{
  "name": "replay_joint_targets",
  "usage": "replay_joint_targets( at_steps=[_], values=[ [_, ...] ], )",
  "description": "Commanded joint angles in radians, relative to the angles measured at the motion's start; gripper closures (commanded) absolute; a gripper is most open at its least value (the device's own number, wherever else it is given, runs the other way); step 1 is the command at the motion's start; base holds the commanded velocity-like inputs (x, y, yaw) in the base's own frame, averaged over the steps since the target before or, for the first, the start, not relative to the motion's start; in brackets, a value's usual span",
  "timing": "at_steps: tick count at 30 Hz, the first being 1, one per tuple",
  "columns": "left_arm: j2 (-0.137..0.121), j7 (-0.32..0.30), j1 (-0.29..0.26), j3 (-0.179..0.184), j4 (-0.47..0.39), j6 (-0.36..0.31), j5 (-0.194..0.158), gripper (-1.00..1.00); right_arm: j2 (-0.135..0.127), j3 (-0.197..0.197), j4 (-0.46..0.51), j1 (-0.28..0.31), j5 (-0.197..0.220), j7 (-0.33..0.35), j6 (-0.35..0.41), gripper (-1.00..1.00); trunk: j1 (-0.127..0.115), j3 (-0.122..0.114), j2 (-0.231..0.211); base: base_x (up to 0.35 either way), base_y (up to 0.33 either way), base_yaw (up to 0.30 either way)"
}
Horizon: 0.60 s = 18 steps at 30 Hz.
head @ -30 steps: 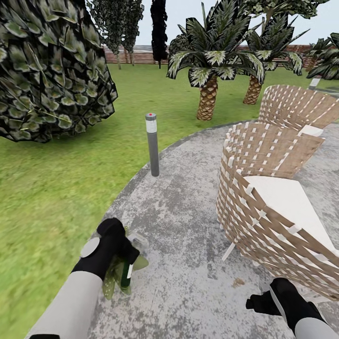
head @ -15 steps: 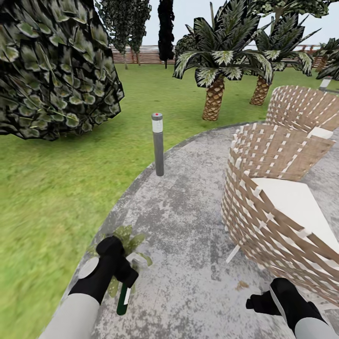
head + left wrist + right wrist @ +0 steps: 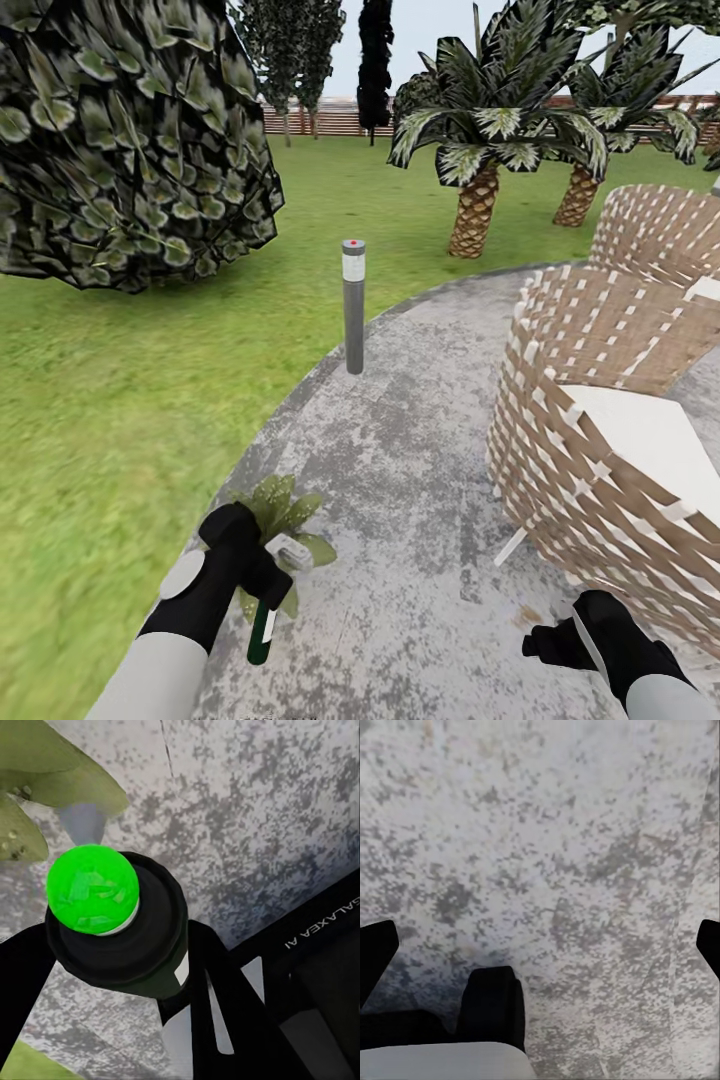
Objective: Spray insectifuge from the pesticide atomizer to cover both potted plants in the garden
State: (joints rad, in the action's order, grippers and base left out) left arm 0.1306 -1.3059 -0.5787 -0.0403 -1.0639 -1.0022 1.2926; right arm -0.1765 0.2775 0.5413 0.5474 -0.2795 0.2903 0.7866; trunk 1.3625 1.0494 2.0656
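Observation:
In the head view my left gripper (image 3: 258, 590) is shut on the pesticide atomizer (image 3: 261, 636), a slim dark green bottle that hangs down from the fingers over the grey patio. One potted plant (image 3: 286, 511), a low rosette of pointed green leaves, sits just beyond that hand at the patio's edge. The left wrist view looks along the atomizer (image 3: 124, 937) at its bright green tip, with leaves of the potted plant (image 3: 56, 772) just past it. My right gripper (image 3: 556, 645) hangs low at the near right, and the right wrist view shows the right gripper (image 3: 540, 945) open over bare paving.
Two woven wicker chairs (image 3: 600, 440) with white cushions stand on the patio (image 3: 420, 460) to the right. A grey bollard light (image 3: 353, 305) stands at the patio's rim. Lawn (image 3: 110, 400), a large bush (image 3: 120, 150), palms (image 3: 475, 200) and a slatted fence (image 3: 320, 120) lie beyond.
The whole view has shifted, so the camera moved. My left hand with the atomizer has drawn back off the potted plant, which now shows more fully beyond it. The right arm is unchanged.

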Motion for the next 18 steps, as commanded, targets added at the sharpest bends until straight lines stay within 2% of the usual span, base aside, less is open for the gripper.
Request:
replay_joint_targets(
  at_steps=[1, 5, 8, 18],
  values=[
    [0.001, -0.010, 0.001, -0.002, 0.000, -0.009, 0.010, 1.00, 0.001, 0.005, 0.002, 0.000, -0.010, 0.009, 0.003, -1.00, 0.000, 0.001, 0.000, 0.000, 0.000, 0.241],
    [0.000, -0.005, 0.060, -0.001, -0.001, -0.009, 0.008, 1.00, 0.000, 0.005, 0.002, 0.000, -0.010, 0.009, 0.003, -1.00, 0.000, 0.001, 0.000, 0.000, 0.000, 0.066],
    [0.000, -0.004, 0.066, -0.006, -0.002, -0.009, 0.008, 1.00, 0.000, 0.005, 0.003, 0.000, -0.010, 0.008, 0.003, -1.00, 0.000, 0.001, 0.000, 0.000, 0.000, 0.053],
    [0.000, -0.009, 0.065, -0.004, 0.002, -0.009, 0.011, 1.00, 0.000, 0.003, 0.003, 0.000, -0.012, 0.006, 0.003, -1.00, 0.000, 0.001, 0.000, 0.000, 0.000, 0.236]
  ],
)
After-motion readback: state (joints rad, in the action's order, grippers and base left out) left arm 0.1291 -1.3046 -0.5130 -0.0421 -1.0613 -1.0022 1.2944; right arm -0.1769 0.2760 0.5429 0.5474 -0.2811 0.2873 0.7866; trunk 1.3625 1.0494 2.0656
